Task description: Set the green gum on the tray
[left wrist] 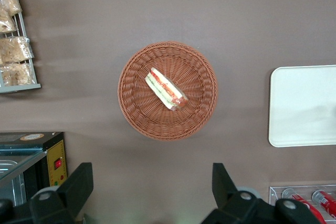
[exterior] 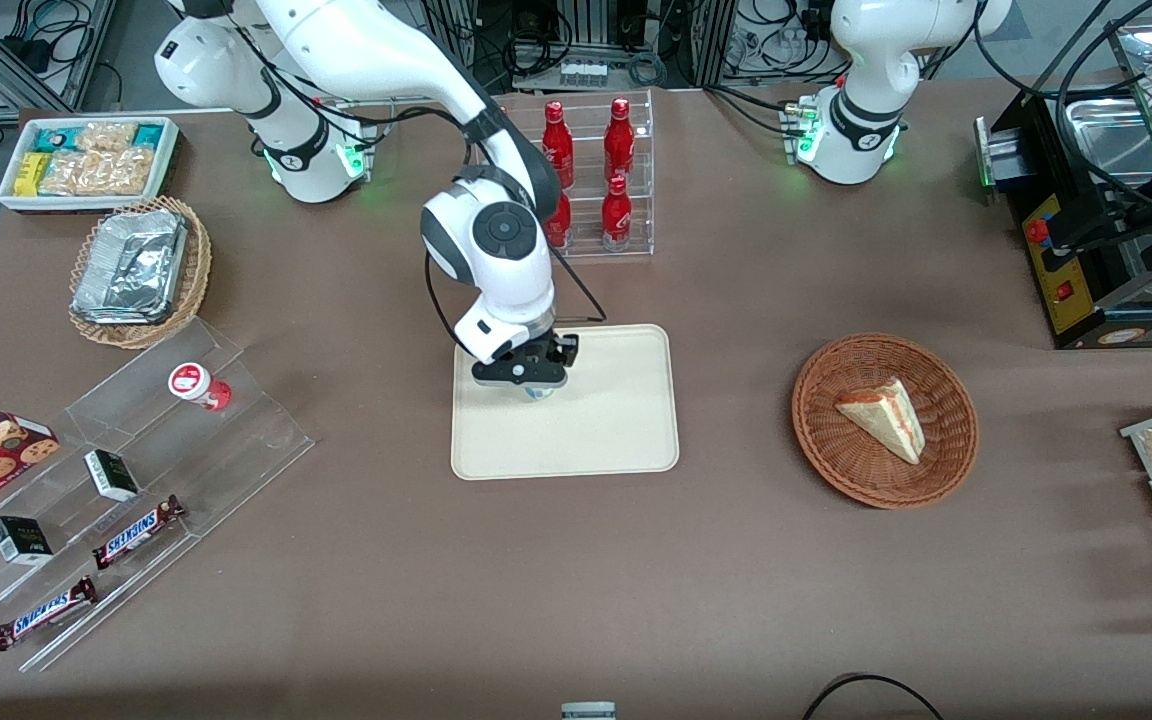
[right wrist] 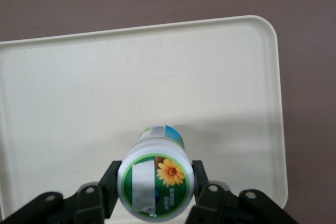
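The green gum point(right wrist: 156, 184), a small white bottle with a green-ringed lid bearing a yellow flower, is upright between the fingers point(right wrist: 110, 182) of my right gripper point(right wrist: 156, 182), which press on both sides of its lid. The gripper point(exterior: 533, 385) hangs low over the cream tray point(exterior: 616, 420), above the part of it farther from the front camera, toward the working arm's end. Only the bottle's base point(exterior: 539, 392) peeks out below the hand in the front view. Its shadow falls on the tray point(right wrist: 79, 93) just beside it. I cannot tell whether the base touches the tray.
A clear rack of red bottles point(exterior: 596, 175) stands farther from the front camera than the tray. A wicker basket with a sandwich point(exterior: 884, 420) lies toward the parked arm's end. A red-labelled bottle point(exterior: 198, 385) sits on an acrylic stand with snack bars toward the working arm's end.
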Motion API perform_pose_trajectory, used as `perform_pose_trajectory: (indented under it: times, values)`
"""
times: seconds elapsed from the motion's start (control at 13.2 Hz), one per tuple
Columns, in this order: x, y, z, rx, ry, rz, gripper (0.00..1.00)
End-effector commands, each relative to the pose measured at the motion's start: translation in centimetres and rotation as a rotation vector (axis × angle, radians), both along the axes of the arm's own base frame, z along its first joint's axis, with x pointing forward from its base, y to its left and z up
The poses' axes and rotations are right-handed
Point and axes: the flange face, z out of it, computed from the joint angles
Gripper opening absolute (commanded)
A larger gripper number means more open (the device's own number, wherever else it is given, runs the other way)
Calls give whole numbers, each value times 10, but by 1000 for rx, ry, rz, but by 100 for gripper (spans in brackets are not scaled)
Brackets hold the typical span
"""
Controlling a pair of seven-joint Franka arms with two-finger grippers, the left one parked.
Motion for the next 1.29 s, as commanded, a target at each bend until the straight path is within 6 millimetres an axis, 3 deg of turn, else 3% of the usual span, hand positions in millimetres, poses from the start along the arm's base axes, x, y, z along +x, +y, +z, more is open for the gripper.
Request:
perform_pose_trajectory:
  times: [0.0, 0.23, 0.68, 0.76, 0.83, 1.13, 1.21]
  values:
    - [-2, 22, -11, 15, -17, -22, 0]
    - [-13, 35, -34, 1, 2, 4, 0]
    - [-18, 45, -53, 8, -1, 24, 0]
    - [-17, 45, -52, 11, -2, 21, 42]
    - [-16, 44, -51, 13, -4, 23, 99]
    - [-10, 38, -29, 24, -12, 52, 100]
    - [-9, 35, -13, 33, -14, 67, 100]
